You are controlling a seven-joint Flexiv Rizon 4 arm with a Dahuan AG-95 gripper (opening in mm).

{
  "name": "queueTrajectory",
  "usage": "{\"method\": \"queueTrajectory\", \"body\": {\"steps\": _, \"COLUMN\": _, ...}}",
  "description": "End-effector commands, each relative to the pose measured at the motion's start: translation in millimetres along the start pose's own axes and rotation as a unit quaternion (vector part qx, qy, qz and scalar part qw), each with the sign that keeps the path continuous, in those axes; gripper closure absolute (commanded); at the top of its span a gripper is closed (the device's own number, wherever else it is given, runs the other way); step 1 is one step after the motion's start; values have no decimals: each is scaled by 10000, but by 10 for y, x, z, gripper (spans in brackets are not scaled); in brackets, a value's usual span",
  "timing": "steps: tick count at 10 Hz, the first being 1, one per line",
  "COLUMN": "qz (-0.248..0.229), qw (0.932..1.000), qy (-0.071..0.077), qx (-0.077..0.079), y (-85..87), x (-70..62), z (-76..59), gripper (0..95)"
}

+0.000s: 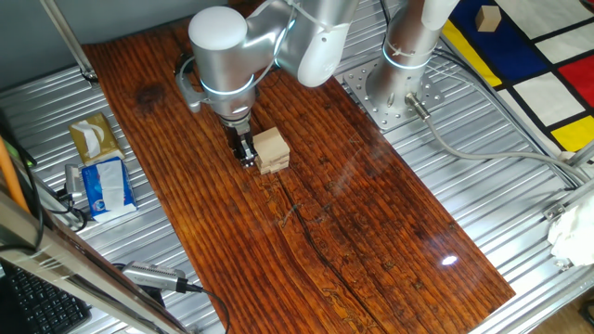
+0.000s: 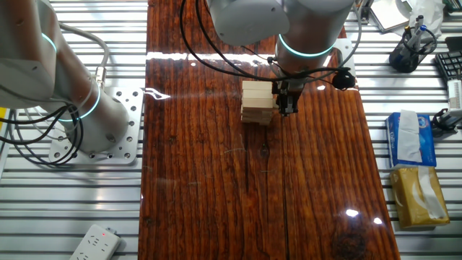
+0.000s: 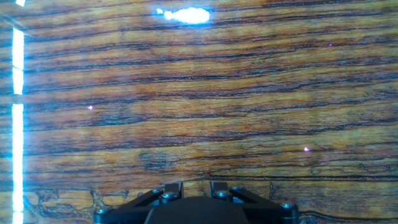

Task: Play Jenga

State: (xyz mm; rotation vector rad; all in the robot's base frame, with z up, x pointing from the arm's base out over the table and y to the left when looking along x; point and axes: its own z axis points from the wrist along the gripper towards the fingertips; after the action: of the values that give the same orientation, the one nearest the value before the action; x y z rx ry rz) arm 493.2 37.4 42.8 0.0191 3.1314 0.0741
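Beside Jenga [image 1: 271,150] — tool [image 1: 247,160], touching

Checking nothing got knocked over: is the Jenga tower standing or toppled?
Standing. The Jenga tower sits upright in neat crosswise layers on the table, with no loose blocks around it. The gripper is right beside it.

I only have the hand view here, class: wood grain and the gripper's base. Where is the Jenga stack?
Observer: The Jenga stack stands on the wooden table, right beside the gripper.
Operator: Are the fingers around it?
Observer: No. In the other fixed view the gripper sits against one side of the stack, not around it.
Operator: Is the stack standing?
Observer: Yes, upright, with a lower block jutting out slightly.
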Motion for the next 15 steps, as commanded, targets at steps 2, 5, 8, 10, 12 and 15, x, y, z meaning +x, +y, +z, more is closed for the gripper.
{"method": "queueTrajectory", "body": {"steps": 2, "qz": 5, "qw": 10000, "qy": -2, "qx": 7, "y": -1, "x": -3, "z": 4, "gripper": 950}}
{"method": "queueTrajectory", "body": {"steps": 5, "qz": 5, "qw": 10000, "qy": -2, "qx": 7, "y": -1, "x": -3, "z": 4, "gripper": 950}}
{"method": "queueTrajectory", "body": {"steps": 8, "qz": 64, "qw": 10000, "qy": -4, "qx": 2, "y": 1, "x": -94, "z": -5, "gripper": 950}}
{"method": "queueTrajectory", "body": {"steps": 10, "qz": 71, "qw": 10000, "qy": -4, "qx": 4, "y": 2, "x": -127, "z": -10, "gripper": 950}}
{"method": "queueTrajectory", "body": {"steps": 12, "qz": 66, "qw": 10000, "qy": -1, "qx": 5, "y": 2, "x": -129, "z": -7, "gripper": 950}}
{"method": "queueTrajectory", "body": {"steps": 15, "qz": 59, "qw": 10000, "qy": -6, "qx": -2, "y": 3, "x": -127, "z": -5, "gripper": 950}}
